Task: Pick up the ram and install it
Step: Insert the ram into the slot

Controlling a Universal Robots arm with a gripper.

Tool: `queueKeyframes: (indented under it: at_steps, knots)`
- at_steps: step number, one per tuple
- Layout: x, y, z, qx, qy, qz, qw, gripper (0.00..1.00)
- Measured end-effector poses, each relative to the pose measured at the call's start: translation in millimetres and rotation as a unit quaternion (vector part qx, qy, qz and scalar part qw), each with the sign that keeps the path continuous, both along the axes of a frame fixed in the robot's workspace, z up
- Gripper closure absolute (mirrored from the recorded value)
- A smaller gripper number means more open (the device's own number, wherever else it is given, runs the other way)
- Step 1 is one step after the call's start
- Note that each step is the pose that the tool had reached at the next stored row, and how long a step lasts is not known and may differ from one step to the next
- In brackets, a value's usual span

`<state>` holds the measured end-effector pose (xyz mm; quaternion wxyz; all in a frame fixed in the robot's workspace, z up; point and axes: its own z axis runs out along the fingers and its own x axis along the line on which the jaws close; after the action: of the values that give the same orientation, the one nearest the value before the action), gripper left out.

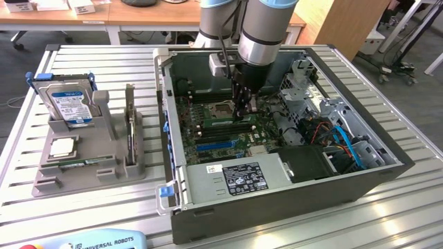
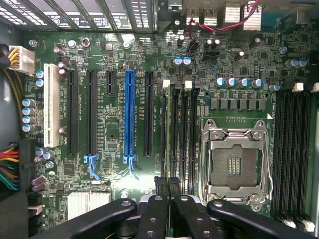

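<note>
In the exterior view we are looking down into the open computer case (image 1: 277,205); it is lying on its side on the slatted table (image 1: 387,218), so the motherboard (image 1: 207,132) is facing upward and the arm (image 1: 266,31) can reach it straight from above. The gripper (image 1: 243,113) is hanging vertically inside the case, its tips just beside the empty processor socket (image 1: 221,110), on the exterior view's right of it. A long green strip, which we are taking for the ram (image 1: 223,123), is standing on edge along the memory slots right at those tips; we are judging that it is sitting in or on its slot. The pincer is looking clenched, its fingers drawn close together; we cannot tell whether they are pinching the stick's upper edge or merely bearing down on it. On the exterior view's left a grey holder (image 1: 107,106) is propping the hard drive (image 1: 69,101) upright and cradling the processor chip (image 1: 62,148), presumably so that each part is offering an edge to grasp.

In the wrist view we are facing the board from the gripper's own side. The black fingers (image 2: 152,216) are lying almost against each other; their tips are lining up with the bank of dark memory slots (image 2: 179,134) that is running between the blue expansion slot (image 2: 129,114) and the socket. We are reading that alignment as the reason for the vertical pose, since a stick goes into such a slot squarely. The ram, edge-on here, is not separating clearly from the slots around it.
</note>
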<state>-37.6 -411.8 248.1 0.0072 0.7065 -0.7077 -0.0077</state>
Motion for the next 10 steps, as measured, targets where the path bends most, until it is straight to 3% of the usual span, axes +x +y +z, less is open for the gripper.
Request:
queueKeyframes:
  at_steps: [10]
  knots:
    - [0.0,-0.1,-5.9,-0.0002,0.0001,0.0,1.0,0.89]
